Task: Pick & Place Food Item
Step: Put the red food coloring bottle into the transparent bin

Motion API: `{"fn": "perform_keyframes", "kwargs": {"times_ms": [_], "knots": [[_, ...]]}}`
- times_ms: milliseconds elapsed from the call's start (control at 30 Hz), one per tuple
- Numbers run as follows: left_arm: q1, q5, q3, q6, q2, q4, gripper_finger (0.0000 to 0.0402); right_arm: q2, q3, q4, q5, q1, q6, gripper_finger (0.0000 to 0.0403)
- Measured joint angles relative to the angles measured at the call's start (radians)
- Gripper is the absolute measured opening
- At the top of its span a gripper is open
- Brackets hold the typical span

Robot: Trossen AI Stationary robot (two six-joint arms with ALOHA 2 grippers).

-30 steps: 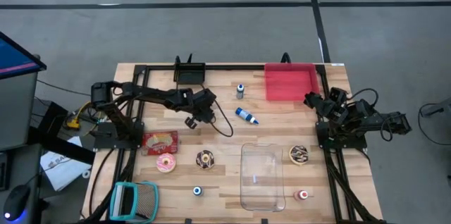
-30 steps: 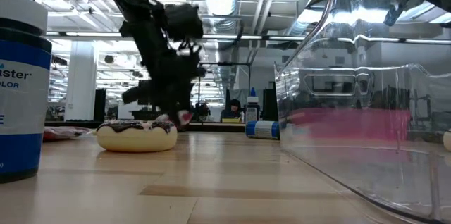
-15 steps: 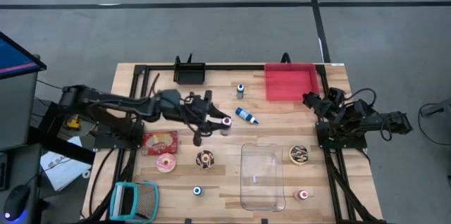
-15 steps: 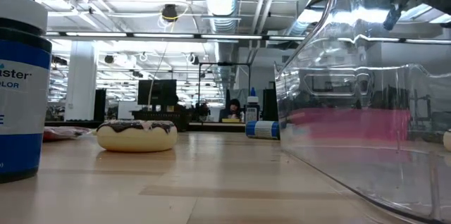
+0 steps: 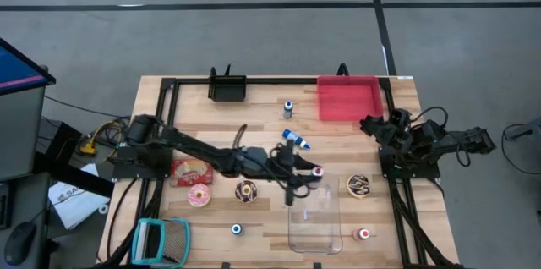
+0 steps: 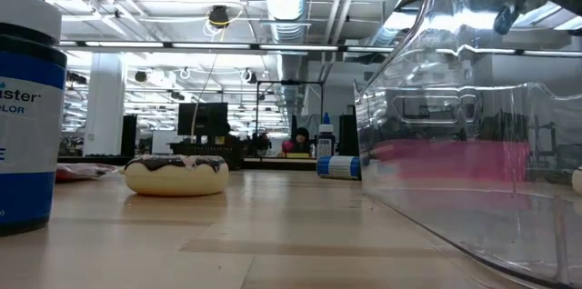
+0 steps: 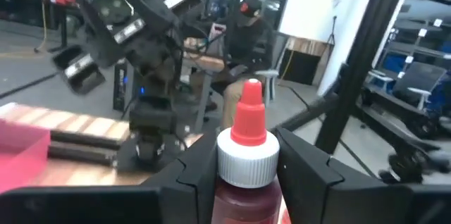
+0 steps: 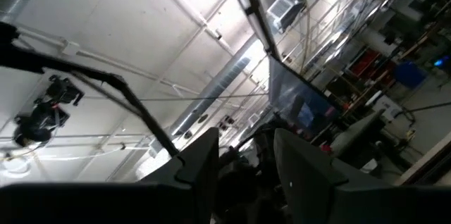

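My left gripper (image 5: 306, 172) reaches from the table's left to the far end of the clear plastic container (image 5: 314, 214). It is shut on a small bottle (image 7: 244, 168) of dark red liquid with a white collar and a red nozzle (image 5: 318, 171). My right gripper (image 5: 369, 123) waits at the table's right side near the red tray (image 5: 347, 98). It points up at the ceiling, and its fingers (image 8: 201, 160) stand apart with nothing between them. A chocolate donut (image 5: 246, 190), a pink donut (image 5: 200, 195) and a third donut (image 5: 358, 186) lie flat on the table. My left gripper pinches the bottle's body just below the white collar (image 7: 243, 182), one finger on each side. The fingers lie level and come from the table's left, across the upright bottle. Its red nozzle (image 7: 249, 115) sticks up above the fingers. The bottle is lifted clear of the table.
A blue bottle (image 5: 296, 139) lies on the table beyond the left gripper, with a small upright bottle (image 5: 288, 108) farther back. A black bin (image 5: 227, 88) stands at the far edge. Near the front are a red packet (image 5: 193, 168), a teal tool (image 5: 161, 239) and two small bottles (image 5: 237, 229), (image 5: 363, 234).
My left gripper has risen from the table at the far left of centre with the red-nozzled bottle. It has swung toward the right and the near edge until it hangs by the clear container. It has tipped from pointing down to level and rolled as it went.
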Motion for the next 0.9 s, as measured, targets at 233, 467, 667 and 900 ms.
{"fn": "perform_keyframes", "kwargs": {"times_ms": [233,467,667,900], "knots": [[-0.022,-0.083,0.095,0.003,0.143,-0.005,0.0113,0.000,0.000,0.001,-0.004,0.077,-0.008,0.0131],[-0.108,-0.148,0.097,0.008,0.230,0.004,0.0113,0.000,0.000,-0.001,-0.003,0.154,-0.003,0.0131],[-0.182,-0.242,0.097,0.008,0.306,0.054,0.0120,0.000,0.000,-0.001,0.044,0.209,-0.038,0.0131],[-0.223,-0.401,0.097,0.011,0.356,0.070,0.0113,0.000,0.000,-0.001,0.078,0.249,-0.051,0.0131]]}}
